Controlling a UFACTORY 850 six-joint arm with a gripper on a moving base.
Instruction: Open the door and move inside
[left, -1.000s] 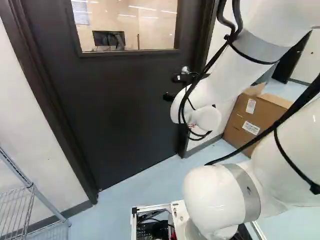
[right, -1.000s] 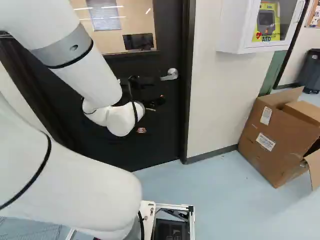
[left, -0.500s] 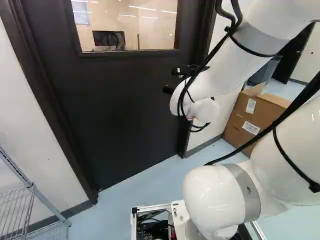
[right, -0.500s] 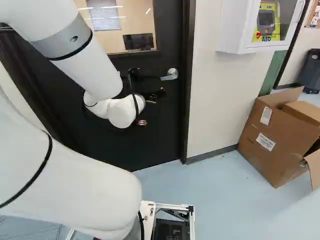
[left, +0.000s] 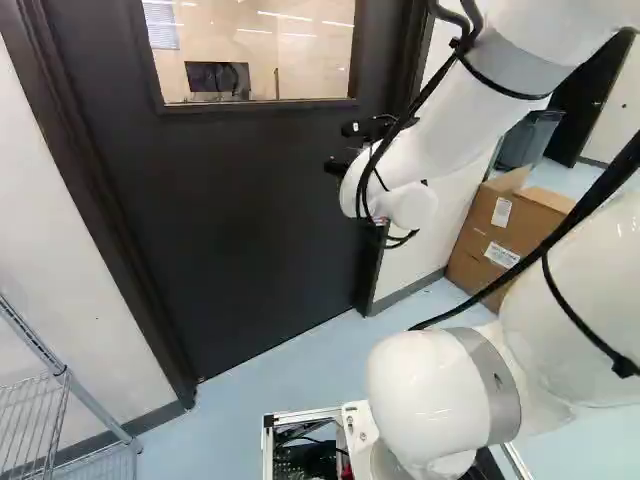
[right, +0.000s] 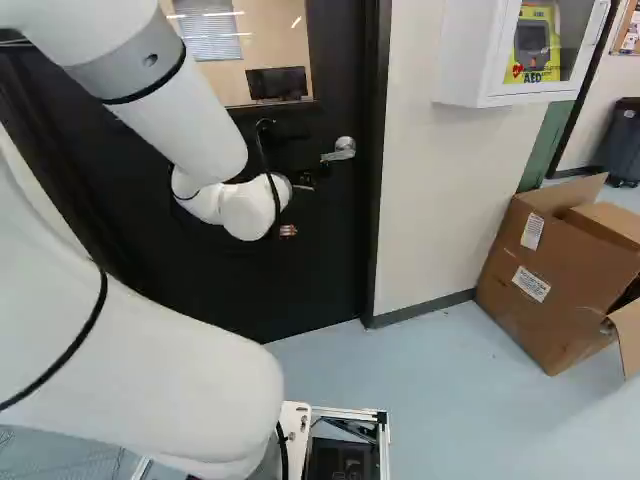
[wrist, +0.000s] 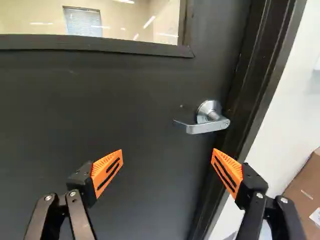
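The dark door (left: 250, 220) stands shut in its frame, with a window in its upper part. My gripper (left: 336, 167) is partly hidden by the wrist in the left base view, close before the door. Seen from the wrist, the gripper (wrist: 168, 155) is open, its orange-padded fingers wide apart with nothing between them. The silver lever handle (wrist: 207, 125) lies ahead of the fingers, nearer the finger on the door frame's side, and touches neither. In the right base view the handle (right: 340, 150) shows just beyond the gripper; its lever is about level.
The door frame (right: 373, 200) and a pale wall (right: 425, 180) adjoin the handle side. An open cardboard box (right: 550, 270) stands on the floor beside that wall, below a white wall cabinet (right: 470, 60). A wire rack (left: 45, 410) is at the left of the left base view.
My wrist and gripper have risen a little in front of the door. The handle, visible earlier in the left base view, is now hidden there. The base and the door have not moved.
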